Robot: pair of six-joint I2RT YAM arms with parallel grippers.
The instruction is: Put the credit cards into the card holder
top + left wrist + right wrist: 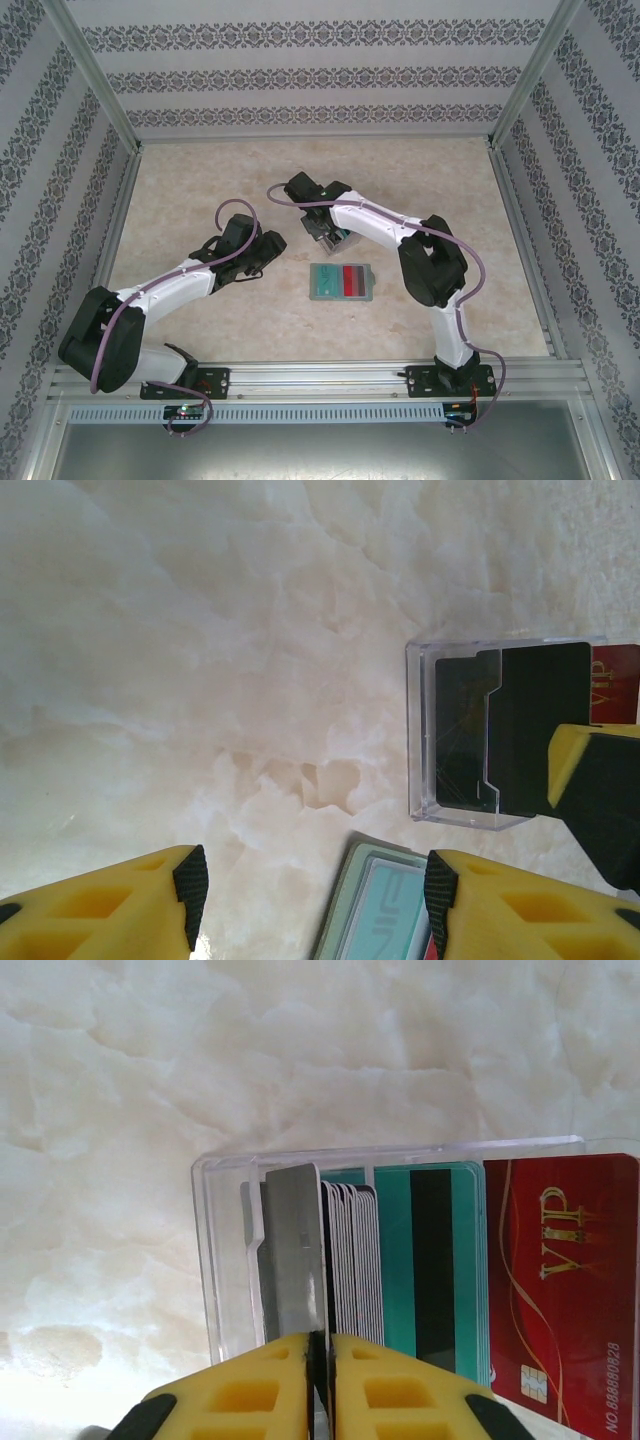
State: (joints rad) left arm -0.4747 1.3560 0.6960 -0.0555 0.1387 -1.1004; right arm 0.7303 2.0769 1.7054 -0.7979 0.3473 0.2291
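Step in hand: by my judgement, setting the grey card (292, 1250) into the clear slotted tray (390, 1152), the card holder (342, 267).
Left gripper (310, 885): my fingers are spread and empty, low over the table just left of the holder. It is well placed to steady the holder when the card arrives.
Right gripper (320, 1360): pressed together on the grey card's near edge. I should seat it straight in the slot and let go, so the tray is not dragged.
Grey card: upright between my right pads, at the tray's left end.
Other cards: teal card (430, 1250), then red VIP card (560, 1280), to its right.
Card holder: the clear slotted tray itself, under my right gripper, with a stored teal card (327, 282) and a stored red card (354, 282) inside.
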